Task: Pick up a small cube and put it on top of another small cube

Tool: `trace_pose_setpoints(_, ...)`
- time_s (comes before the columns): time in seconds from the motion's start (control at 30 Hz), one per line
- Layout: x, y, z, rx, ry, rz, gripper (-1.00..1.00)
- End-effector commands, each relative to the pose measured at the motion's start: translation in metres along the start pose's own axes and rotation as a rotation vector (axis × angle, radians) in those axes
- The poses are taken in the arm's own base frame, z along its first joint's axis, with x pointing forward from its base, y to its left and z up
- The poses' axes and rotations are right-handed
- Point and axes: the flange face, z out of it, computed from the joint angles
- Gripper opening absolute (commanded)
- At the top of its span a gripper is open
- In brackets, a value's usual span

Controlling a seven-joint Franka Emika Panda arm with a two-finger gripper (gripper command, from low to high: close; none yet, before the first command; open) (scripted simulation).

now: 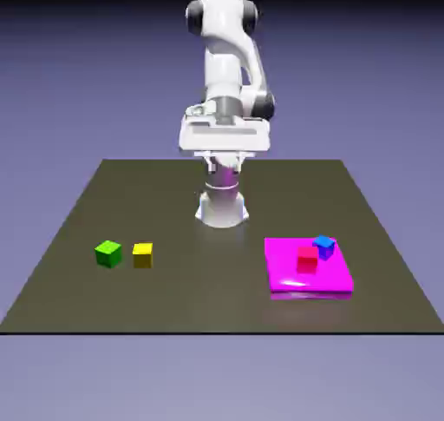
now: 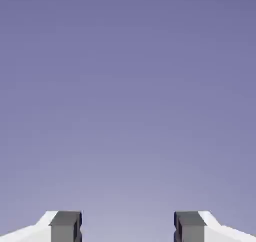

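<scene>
Starting at the exterior view's left, you have the green cube [image 1: 107,253] sitting on the dark table [image 1: 173,202], well toward the near edge. Just beside it, on its right with a narrow gap between them, is the yellow cube [image 1: 142,254]; the two do not touch. Both rest flat on one face, and since they are cubes you get no long axis to speak of. The green one sits turned a little, showing you a corner, while the yellow one faces you more squarely. Nothing stands around either cube or between them and the arm.

Moving to the middle, you see the white arm [image 1: 227,55] rising from its base [image 1: 222,207] at the far side of the table, folded up high, with the broad hand [image 1: 224,135] held well above the surface and well apart from every cube.

On the exterior view's right lies a flat magenta slab [image 1: 286,276]. A red cube [image 1: 306,259] and a blue cube [image 1: 324,246] sit on it, close together, the blue one behind and to the right of the red. This group is far from the yellow and green pair.

The hand view gives you what the exterior view cannot: the gripper [image 2: 128,227], with its two grey fingertips [image 2: 66,226] standing wide apart and nothing between them, so the fingers are released. That view shows only the plain blue-violet backdrop, with no table and no cubes; for those you must rely on the exterior view.
</scene>
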Motion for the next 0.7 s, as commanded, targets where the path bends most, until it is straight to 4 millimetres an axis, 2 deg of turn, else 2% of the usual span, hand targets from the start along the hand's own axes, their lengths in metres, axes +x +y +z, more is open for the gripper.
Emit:
trace_pose_setpoints(0.0,0.002,0.010,0.012,-0.031,-0.035,0.001,0.00)
trace_pose_setpoints(0.2,0.005,0.078,0.076,-0.217,-0.248,0.002,0.00)
trace_pose_setpoints(0.37,-0.002,0.145,0.117,-0.375,-0.422,-0.004,0.00)
trace_pose_setpoints(0.53,-0.011,0.216,0.141,-0.534,-0.589,-0.009,0.00)
trace_pose_setpoints(0.67,-0.017,0.273,0.146,-0.661,-0.713,-0.008,0.00)
